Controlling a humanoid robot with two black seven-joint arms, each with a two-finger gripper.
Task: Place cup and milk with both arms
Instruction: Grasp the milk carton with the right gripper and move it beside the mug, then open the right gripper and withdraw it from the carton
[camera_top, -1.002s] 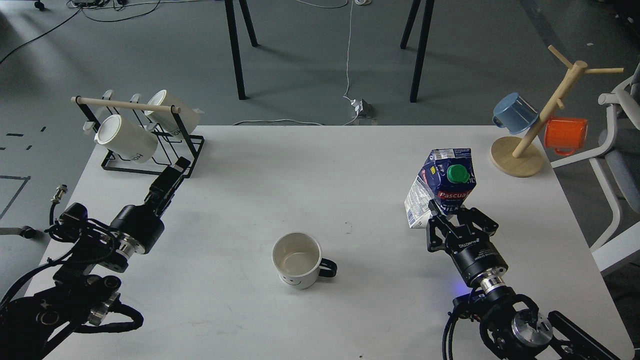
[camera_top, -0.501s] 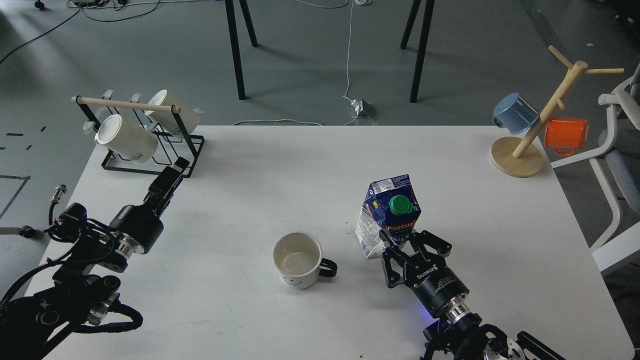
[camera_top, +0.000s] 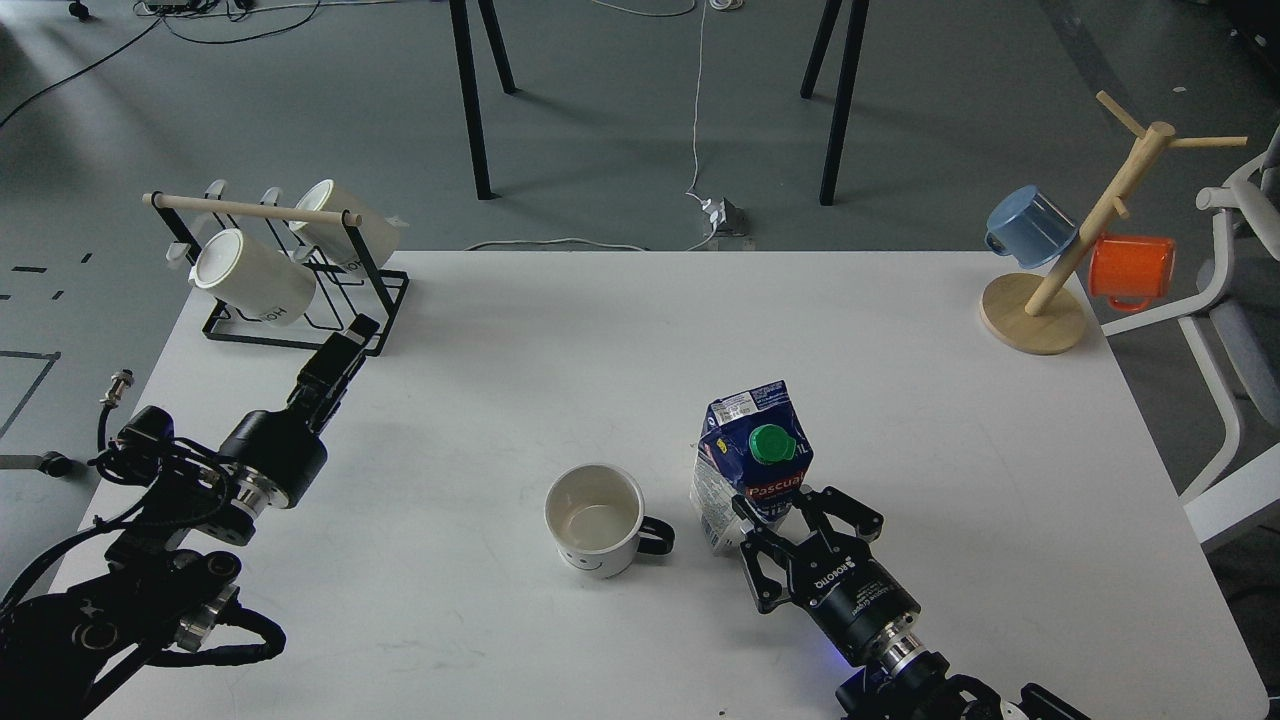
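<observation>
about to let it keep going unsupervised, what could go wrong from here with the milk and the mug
1. The milk carton, gripped low by the right hand, stands close beside the mug's black handle; pushing further left could knock the mug.
2. The carton is tall and held near its base, so it may tip on release.
3. The left hand sits next to the black mug rack; a careless move could hit it.

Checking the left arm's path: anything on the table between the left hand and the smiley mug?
Nothing visible. The left hand sits by the wire mug rack, and only bare table lies between it and the mug. The milk carton stands on the mug's right side, in the right hand.
</observation>
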